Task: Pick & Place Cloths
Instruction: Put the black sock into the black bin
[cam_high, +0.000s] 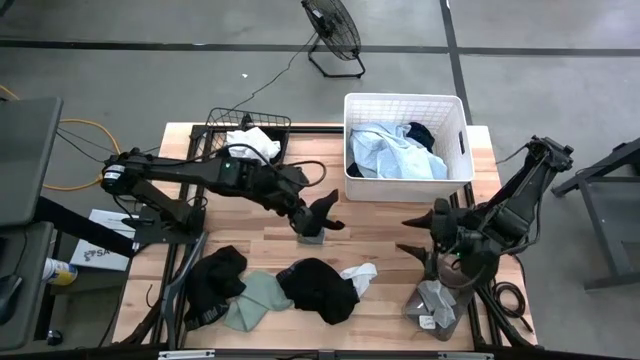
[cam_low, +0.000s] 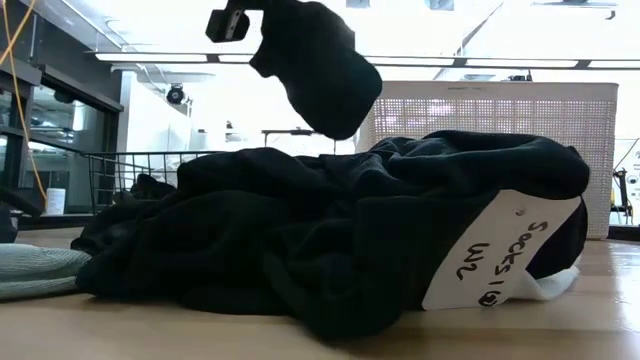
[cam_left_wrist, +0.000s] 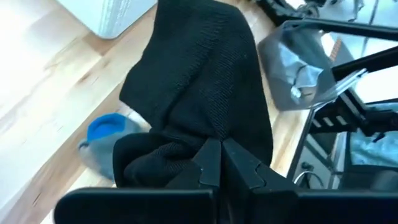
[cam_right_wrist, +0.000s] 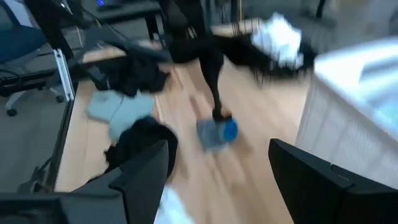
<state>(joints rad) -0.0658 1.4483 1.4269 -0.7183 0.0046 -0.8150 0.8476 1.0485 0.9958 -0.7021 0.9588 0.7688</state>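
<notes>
A white tag (cam_low: 500, 250) on the black cloth (cam_low: 330, 230) lying on the table carries handwritten black marker text, seen tilted in the low view; it reads roughly "Socks" with a second line like "2 W" beside it. Below the writing sits a small round printed mark, too small to read.

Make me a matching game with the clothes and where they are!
Things:
1. black sock
2. pale blue shirt
3. white cloth
4. sage cloth

Places:
A. in the wire basket
B. on the table beside black clothes
C. held up by the left gripper
D. in the white basket

Pairs: 1-C, 2-D, 3-A, 4-B
</notes>
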